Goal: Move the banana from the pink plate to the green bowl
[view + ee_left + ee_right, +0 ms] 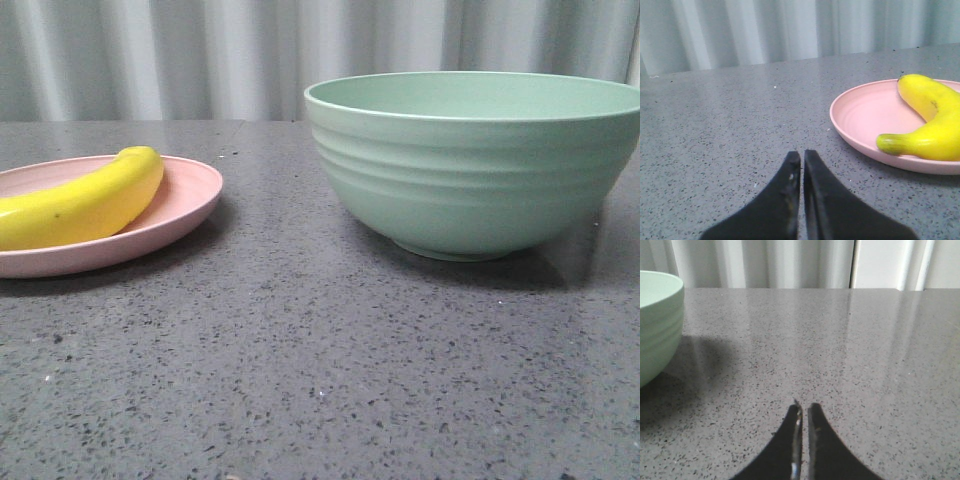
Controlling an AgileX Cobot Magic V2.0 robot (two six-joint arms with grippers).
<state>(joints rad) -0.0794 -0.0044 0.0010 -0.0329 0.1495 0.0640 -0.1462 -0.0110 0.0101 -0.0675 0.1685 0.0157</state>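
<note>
The yellow banana (85,200) lies on the pale pink plate (190,200) at the left of the front view. The ridged mint-green bowl (480,170) stands upright at the right. In the left wrist view my left gripper (802,155) is shut and empty, low over the table, apart from the plate (860,117) and the banana (932,127). In the right wrist view my right gripper (804,407) is shut and empty over bare table, with the bowl (657,325) off to one side. Neither gripper shows in the front view.
The dark grey speckled tabletop (320,370) stretches between plate and bowl. A pale pleated curtain (230,55) hangs behind the table's far edge.
</note>
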